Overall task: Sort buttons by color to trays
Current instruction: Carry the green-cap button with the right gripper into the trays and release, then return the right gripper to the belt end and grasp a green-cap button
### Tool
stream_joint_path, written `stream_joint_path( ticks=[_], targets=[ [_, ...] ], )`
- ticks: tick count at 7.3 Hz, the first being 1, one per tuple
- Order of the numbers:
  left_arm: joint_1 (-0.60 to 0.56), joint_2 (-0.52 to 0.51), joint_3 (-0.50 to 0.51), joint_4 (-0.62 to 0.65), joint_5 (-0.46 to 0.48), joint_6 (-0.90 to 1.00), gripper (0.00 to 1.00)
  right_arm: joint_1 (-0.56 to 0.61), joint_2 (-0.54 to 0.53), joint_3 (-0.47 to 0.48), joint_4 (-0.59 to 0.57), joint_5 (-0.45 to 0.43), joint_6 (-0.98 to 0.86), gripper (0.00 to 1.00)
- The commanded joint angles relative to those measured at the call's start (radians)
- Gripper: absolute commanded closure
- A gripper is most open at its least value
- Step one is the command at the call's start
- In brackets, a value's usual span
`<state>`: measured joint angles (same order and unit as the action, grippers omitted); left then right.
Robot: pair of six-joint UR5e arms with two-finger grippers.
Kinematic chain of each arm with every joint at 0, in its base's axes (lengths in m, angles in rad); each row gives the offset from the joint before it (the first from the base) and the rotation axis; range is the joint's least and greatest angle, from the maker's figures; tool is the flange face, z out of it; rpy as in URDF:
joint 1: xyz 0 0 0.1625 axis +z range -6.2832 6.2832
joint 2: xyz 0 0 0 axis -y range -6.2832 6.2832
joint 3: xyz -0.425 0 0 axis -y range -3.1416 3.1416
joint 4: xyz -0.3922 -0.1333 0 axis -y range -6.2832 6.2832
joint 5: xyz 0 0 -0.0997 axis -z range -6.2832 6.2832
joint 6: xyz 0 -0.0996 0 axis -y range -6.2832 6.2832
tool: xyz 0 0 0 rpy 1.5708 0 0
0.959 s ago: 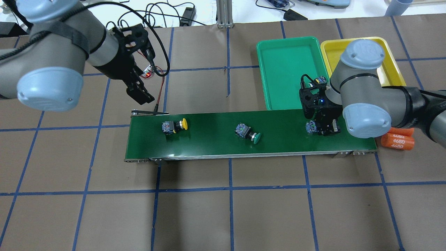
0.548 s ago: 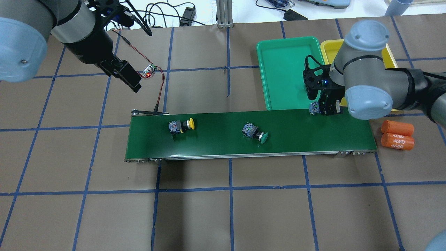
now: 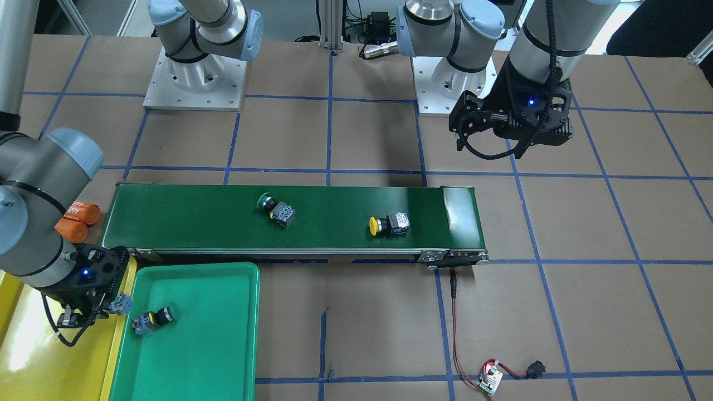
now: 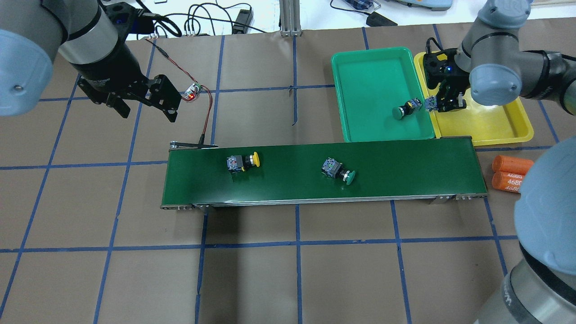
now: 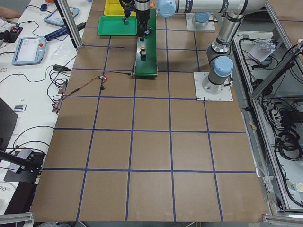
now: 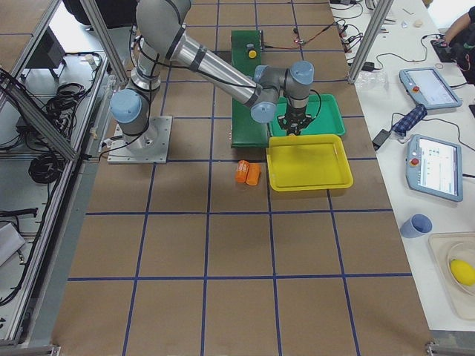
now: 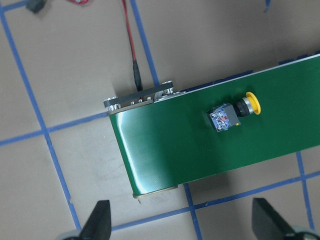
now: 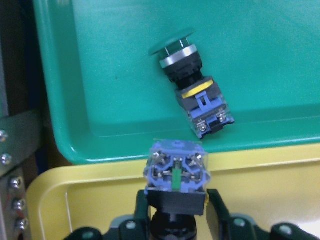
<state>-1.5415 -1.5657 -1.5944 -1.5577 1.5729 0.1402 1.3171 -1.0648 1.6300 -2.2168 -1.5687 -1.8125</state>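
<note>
Where the conveyor belt (image 4: 405, 171) runs left to right, two buttons lie on their sides, long axes along it. The yellow-capped button (image 4: 243, 162) sits left with its cap to the right, and the green-capped button (image 4: 338, 171) sits mid-belt with its cap right and slightly near. Each has a black collar and a grey-blue block. Farther off, the green tray (image 4: 369, 72) holds a third button (image 4: 406, 109), green cap left, block toward the right rim. Just right of it, the right gripper (image 4: 443, 104) clamps a fourth button (image 8: 176, 167) by its collar over the yellow tray (image 4: 495, 130)'s left rim. Its block faces the green tray and its cap is hidden. Far left, the left gripper (image 4: 145, 109) hangs spread and empty.
</note>
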Motion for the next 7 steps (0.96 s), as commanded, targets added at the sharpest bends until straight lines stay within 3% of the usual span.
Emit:
stream_joint_path(
  ticks=[1, 4, 7],
  targets=[
    [0.000, 0.004, 0.004, -0.002, 0.015, -0.064, 0.00, -0.018, 0.014, -0.002, -0.003, 0.003, -0.025, 0.00],
    [0.000, -0.007, 0.014, -0.001, 0.065, -0.073, 0.00, -0.007, -0.123, 0.042, 0.153, 0.003, -0.007, 0.00],
    [0.000, 0.006, 0.022, -0.001, 0.056, -0.074, 0.00, -0.006, -0.361, 0.340, 0.148, 0.009, 0.065, 0.00]
  ],
)
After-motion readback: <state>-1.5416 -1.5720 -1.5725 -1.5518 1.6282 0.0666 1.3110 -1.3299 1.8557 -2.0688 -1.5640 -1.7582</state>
